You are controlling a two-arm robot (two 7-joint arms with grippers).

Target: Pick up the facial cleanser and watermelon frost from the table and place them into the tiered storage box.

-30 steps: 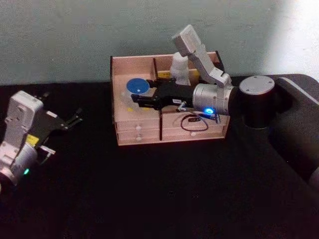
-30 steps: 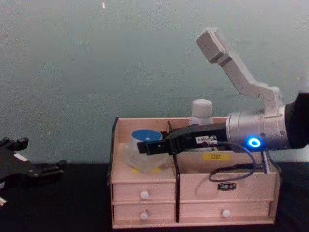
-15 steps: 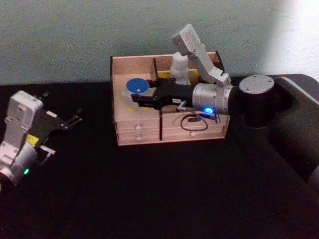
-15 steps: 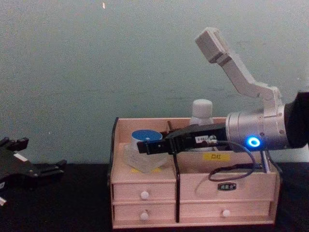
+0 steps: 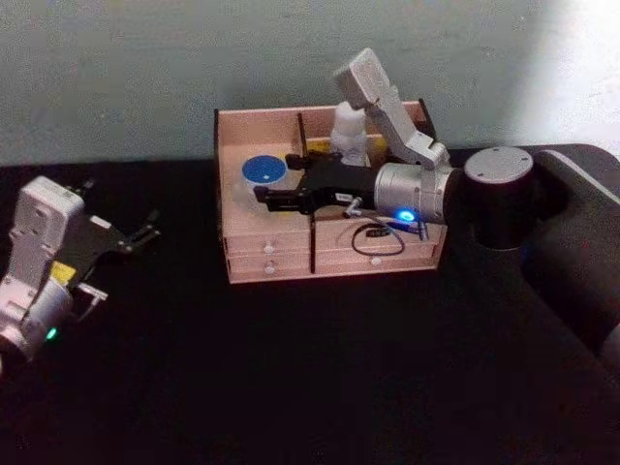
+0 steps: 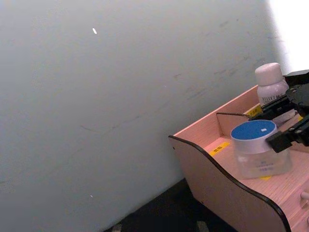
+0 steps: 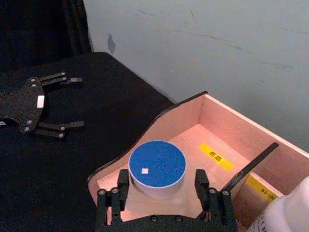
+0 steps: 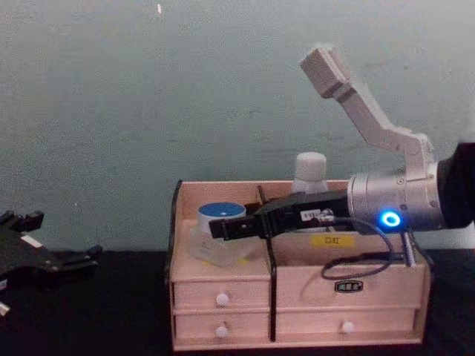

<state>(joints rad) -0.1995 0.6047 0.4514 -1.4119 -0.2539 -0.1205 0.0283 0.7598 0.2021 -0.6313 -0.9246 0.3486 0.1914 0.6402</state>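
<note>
the tiered storage box (image 5: 329,254) stands at the back of the black desk (image 5: 320,368), against the pale wall, its white-knobbed drawers facing the robot. in its left-hand top compartment sits a clear jar with a round blue lid (image 7: 157,168), upright on the wooden floor just in front of a small yellow label. the right gripper (image 7: 161,192) reaches in from the right over the box's dark middle divider, and its two black fingers (image 7: 119,186) are spread to either side of the jar, one on each flank, with a sliver of space showing between pad and jar in the right wrist view; it holds nothing. behind the right gripper, in the compartment beyond the divider, a white bottle with a rounded cap (image 8: 309,172) stands upright. a dark cable loops down from the arm's silver wrist, across the front of the box.

the left gripper (image 5: 145,232) rests well apart from the box, low over the desk on the robot's left, its fingers open and empty.
</note>
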